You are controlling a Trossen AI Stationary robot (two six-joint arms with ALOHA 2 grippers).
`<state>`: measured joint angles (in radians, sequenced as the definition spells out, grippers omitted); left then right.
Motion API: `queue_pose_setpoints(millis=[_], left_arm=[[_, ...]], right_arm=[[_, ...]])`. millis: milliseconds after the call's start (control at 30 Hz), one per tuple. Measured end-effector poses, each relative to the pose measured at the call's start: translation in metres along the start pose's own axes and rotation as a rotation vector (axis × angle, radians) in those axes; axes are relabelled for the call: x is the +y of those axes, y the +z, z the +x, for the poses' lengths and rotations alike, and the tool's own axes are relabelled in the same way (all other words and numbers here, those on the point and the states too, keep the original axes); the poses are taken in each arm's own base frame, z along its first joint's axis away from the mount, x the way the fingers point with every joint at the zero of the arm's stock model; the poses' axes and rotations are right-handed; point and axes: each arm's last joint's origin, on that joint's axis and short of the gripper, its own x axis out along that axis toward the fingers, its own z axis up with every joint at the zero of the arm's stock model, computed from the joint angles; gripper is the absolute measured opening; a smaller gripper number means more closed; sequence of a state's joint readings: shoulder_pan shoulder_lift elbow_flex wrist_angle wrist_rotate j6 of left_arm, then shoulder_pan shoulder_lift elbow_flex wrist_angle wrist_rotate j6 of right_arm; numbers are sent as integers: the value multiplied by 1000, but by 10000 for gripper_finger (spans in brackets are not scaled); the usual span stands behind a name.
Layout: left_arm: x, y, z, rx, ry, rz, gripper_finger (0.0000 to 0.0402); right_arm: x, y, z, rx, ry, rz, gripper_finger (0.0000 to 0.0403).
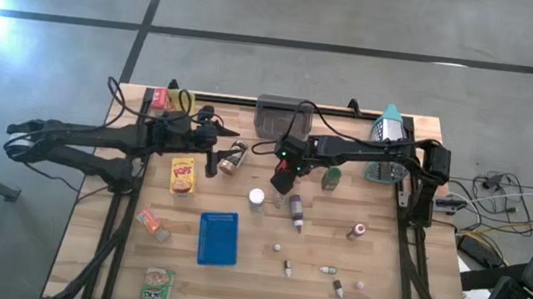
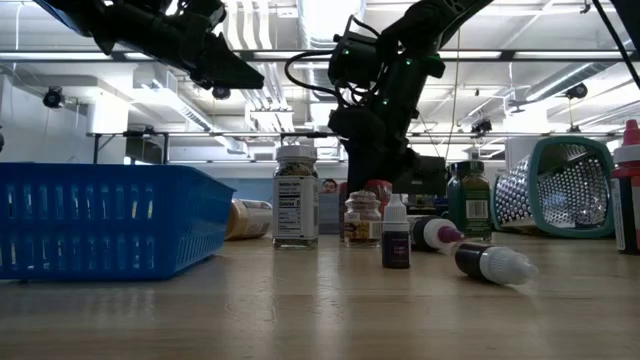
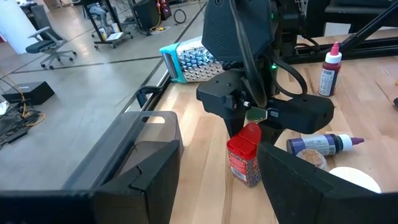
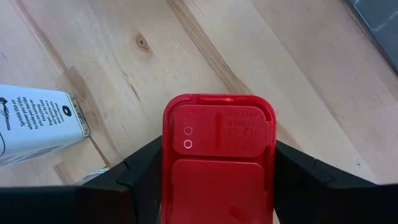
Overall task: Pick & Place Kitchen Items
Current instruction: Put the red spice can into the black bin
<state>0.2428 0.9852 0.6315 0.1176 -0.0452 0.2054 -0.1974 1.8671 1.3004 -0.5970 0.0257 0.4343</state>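
My right claw (image 4: 217,180) points straight down over the middle of the counter (image 1: 262,280), toward its far edge. Its two dark fingers (image 4: 134,174) press against both sides of a small red spice container (image 4: 217,158), so the claw is closed on it. Seen from directly above, the container has a flat, rounded-rectangle red lid with a moulded flip tab and two tiny ring marks near one corner. From my other arm's camera, the body is a squat red jar (image 3: 244,155) with a printed label, standing upright on the pale wood.

Just beside it stands a white-capped jar with small black print. Near it on the counter stand a smaller jar (image 2: 362,220) and a tiny dark bottle (image 2: 396,235); another small bottle (image 2: 495,262) lies on its side.

My left claw (image 1: 216,136) hangs above the counter's far left part, above a tipped jar (image 1: 234,157) and a yellow packet (image 1: 182,174). I cannot tell how wide that claw stands. A blue tray (image 1: 218,238) sits toward the near edge.
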Motion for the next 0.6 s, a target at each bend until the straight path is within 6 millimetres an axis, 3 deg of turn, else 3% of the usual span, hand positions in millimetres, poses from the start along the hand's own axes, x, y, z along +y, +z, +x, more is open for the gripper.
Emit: queue_pose_setpoints(millis=[333, 600], left_arm=[[0, 0, 0, 1, 0, 0, 218], [0, 0, 0, 0, 0, 0, 218]], right_arm=[[2, 9, -12, 4, -3, -42, 230], [6, 21, -28, -5, -1, -109, 212]])
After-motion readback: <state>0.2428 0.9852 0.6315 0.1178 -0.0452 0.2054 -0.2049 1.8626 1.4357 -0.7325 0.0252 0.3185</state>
